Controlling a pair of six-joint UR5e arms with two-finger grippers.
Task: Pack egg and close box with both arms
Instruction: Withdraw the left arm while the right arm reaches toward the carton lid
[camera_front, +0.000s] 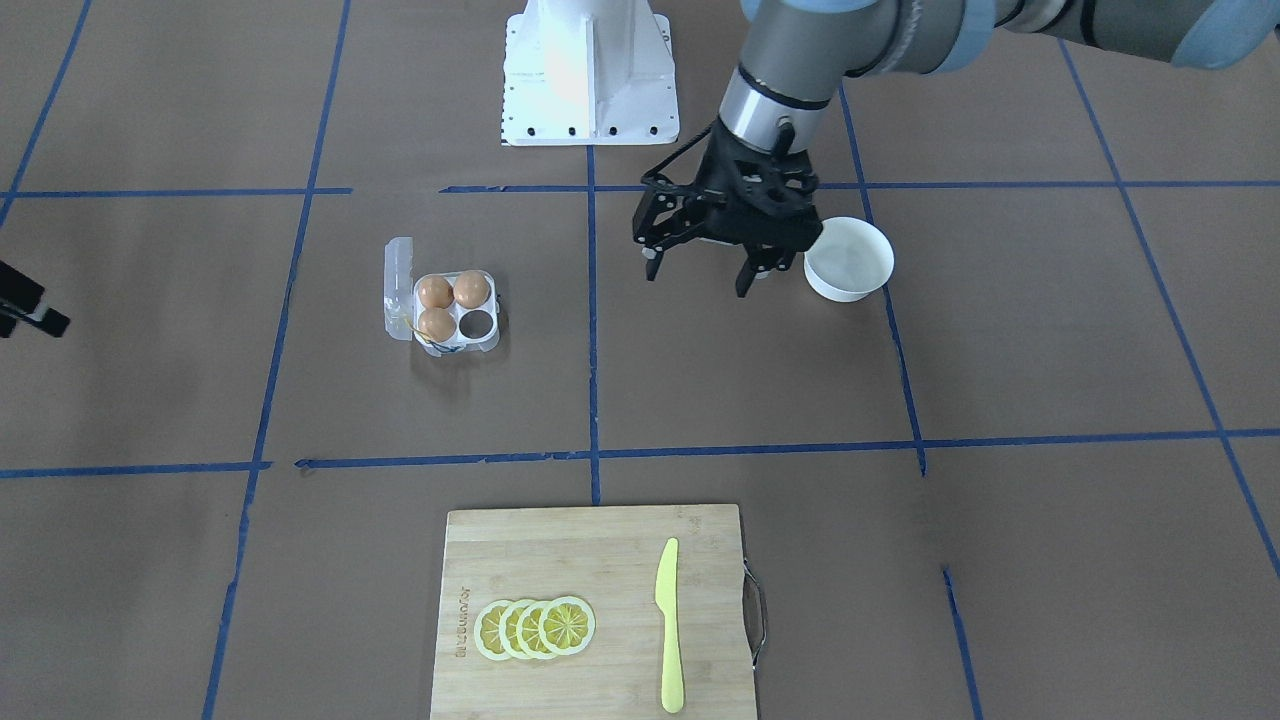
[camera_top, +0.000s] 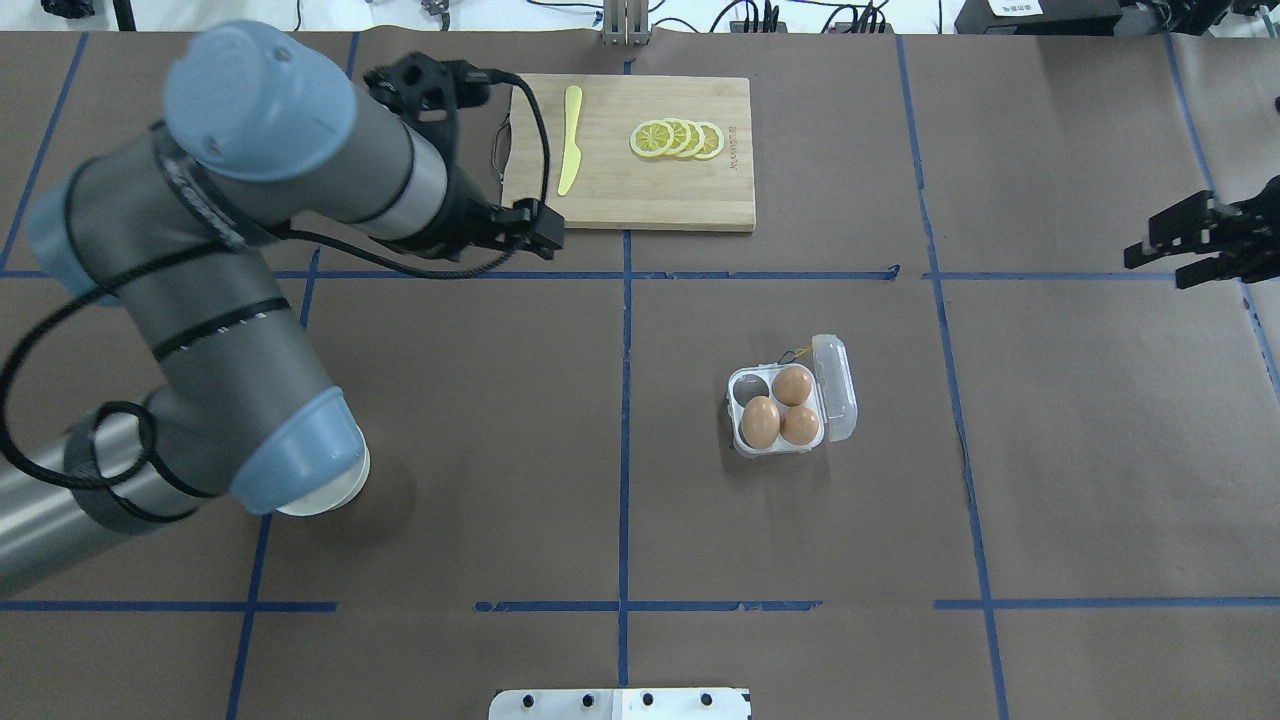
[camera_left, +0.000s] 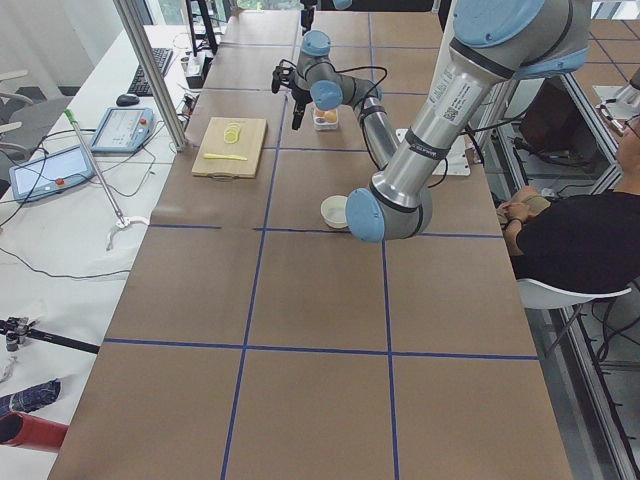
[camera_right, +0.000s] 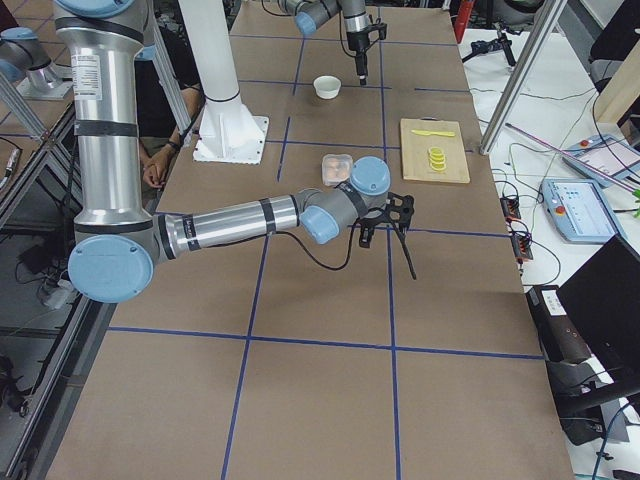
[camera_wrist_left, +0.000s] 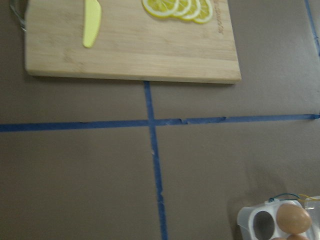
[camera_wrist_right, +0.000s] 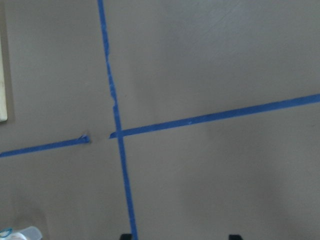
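Left end effector (camera_front: 698, 280): spread, empty, well away from the bowl (camera_front: 850, 262).
Right end effector (camera_top: 1165, 262): spread, well apart from the box (camera_top: 838, 388).
Box: lid open; three eggs (camera_top: 760, 422) inside.
Risk: a one-sided lid push may slide the box on the counter (camera_top: 500, 420).

Your table (camera_front: 1050, 330) bears a white bowl (camera_front: 850, 290) well away from the fingers (camera_front: 748, 272) of the left gripper (camera_front: 698, 280), plus the box (camera_front: 398, 290) and cutting board (camera_front: 590, 560) (both well away).
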